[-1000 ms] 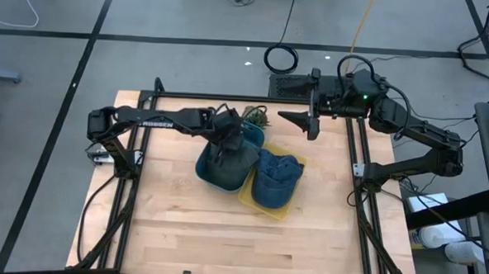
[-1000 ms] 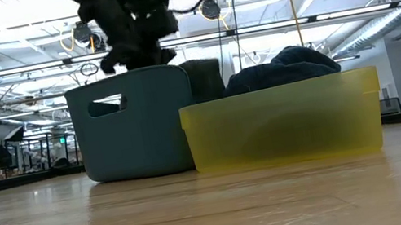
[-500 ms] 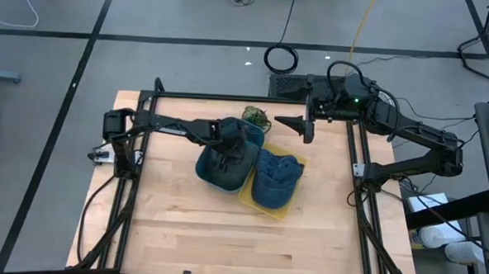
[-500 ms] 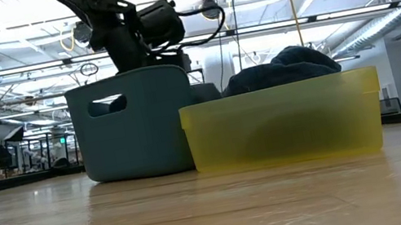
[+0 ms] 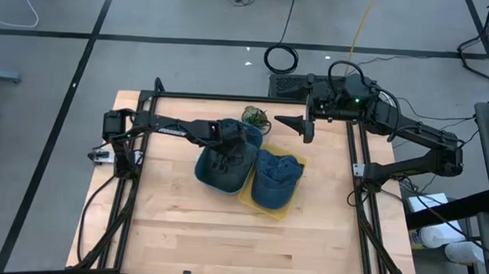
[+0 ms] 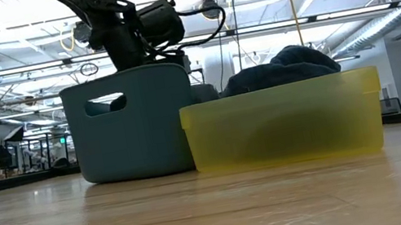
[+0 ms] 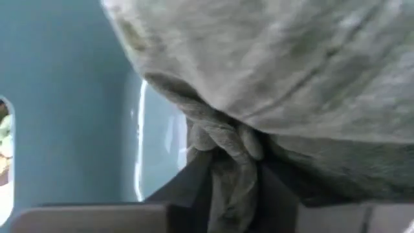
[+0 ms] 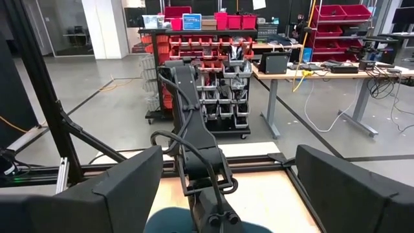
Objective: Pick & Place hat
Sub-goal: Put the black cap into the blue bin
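Since the earlier frames, we see the teal bin [image 6: 132, 124] has slid slightly away from the yellow bin [image 6: 284, 124]. We count two bins and two hats: a grey hat [image 7: 272, 71] pinched by the left gripper [image 7: 236, 188] inside the teal bin, shown by its wrist camera, and a blue hat [image 5: 274, 178] in the yellow bin. The right gripper [image 5: 291, 122] hangs spread open past the bins.
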